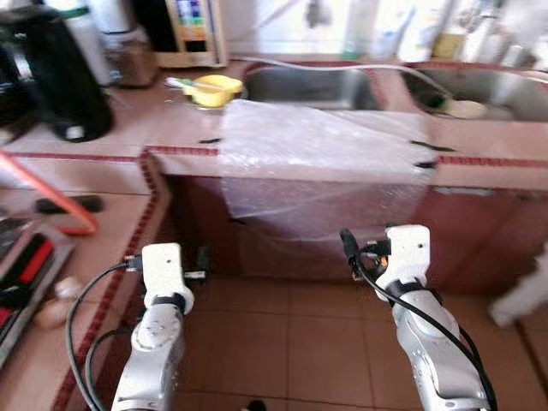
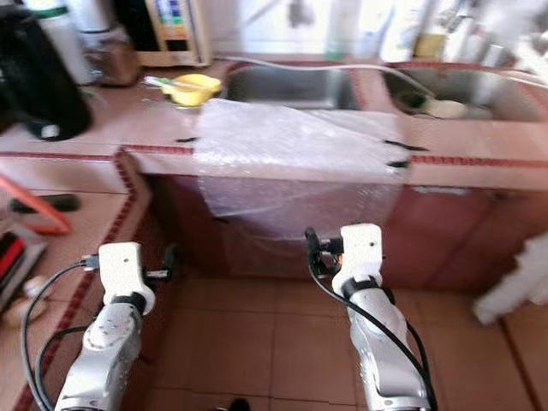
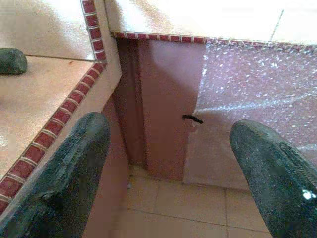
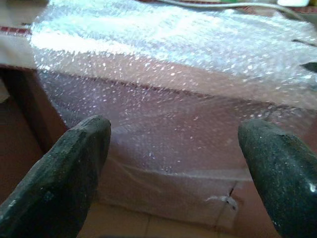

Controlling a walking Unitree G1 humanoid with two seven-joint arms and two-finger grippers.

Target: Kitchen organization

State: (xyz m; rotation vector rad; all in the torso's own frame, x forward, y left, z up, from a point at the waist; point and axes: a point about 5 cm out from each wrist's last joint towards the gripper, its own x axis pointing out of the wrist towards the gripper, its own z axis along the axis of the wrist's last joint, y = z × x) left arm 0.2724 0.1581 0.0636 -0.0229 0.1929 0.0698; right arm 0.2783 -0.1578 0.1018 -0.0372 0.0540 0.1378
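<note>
Clear bubble-wrap sheet [image 1: 321, 163] draped over pink tiled counter [image 1: 171, 128] edge, at 12 o'clock from right gripper [image 4: 173, 163], nearer arm. Both grippers, left gripper [image 3: 168, 163] included, spread wide, nothing held.

The whole scene is soft with blur. The bottles [image 1: 479, 30] behind the sinks wash out in bright light and cannot be identified. A black kettle [image 1: 51, 73] at the counter's left end is cut by the frame. A white object [image 1: 522, 295] on the floor is cropped, unclear.
</note>
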